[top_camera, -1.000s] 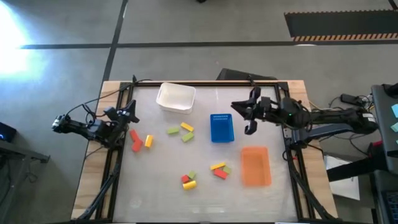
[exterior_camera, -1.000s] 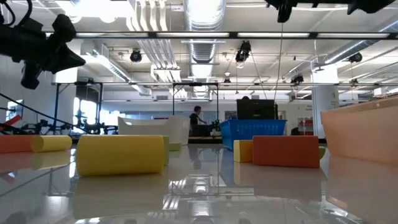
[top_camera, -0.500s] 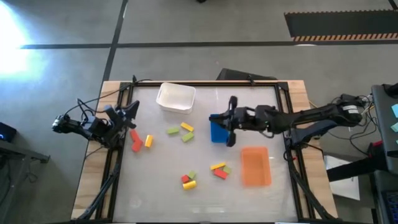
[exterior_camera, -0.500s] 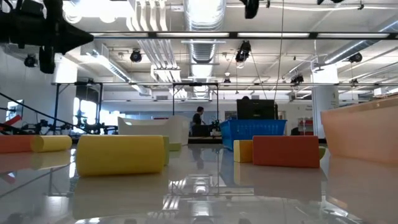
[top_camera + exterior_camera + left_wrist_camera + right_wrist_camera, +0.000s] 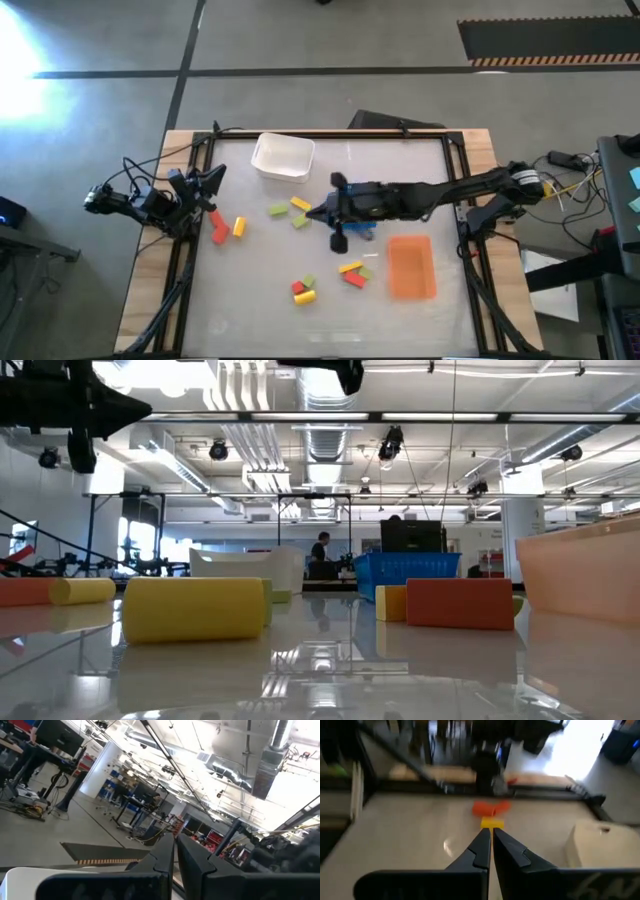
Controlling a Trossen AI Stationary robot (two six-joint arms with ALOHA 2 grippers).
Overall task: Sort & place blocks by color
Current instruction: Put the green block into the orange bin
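Grey concrete floor [image 5: 330, 40], striped mat [image 5: 545, 42], exposed ceiling ducts [image 5: 325, 435], bright overhead lights [image 5: 330, 375].

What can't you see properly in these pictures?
- Blue tray: high view, mostly hidden under the right arm.
- Right gripper: low view, cut off by the top edge.
- Green blocks near the orange tray: high view, too small to count.
- Table: left wrist view, camera aims up into the room.

glossy reflective white table [image 5: 330, 670], pale wood border, matt blocks [image 5: 195, 608], slotted plastic blue tray [image 5: 405, 570]
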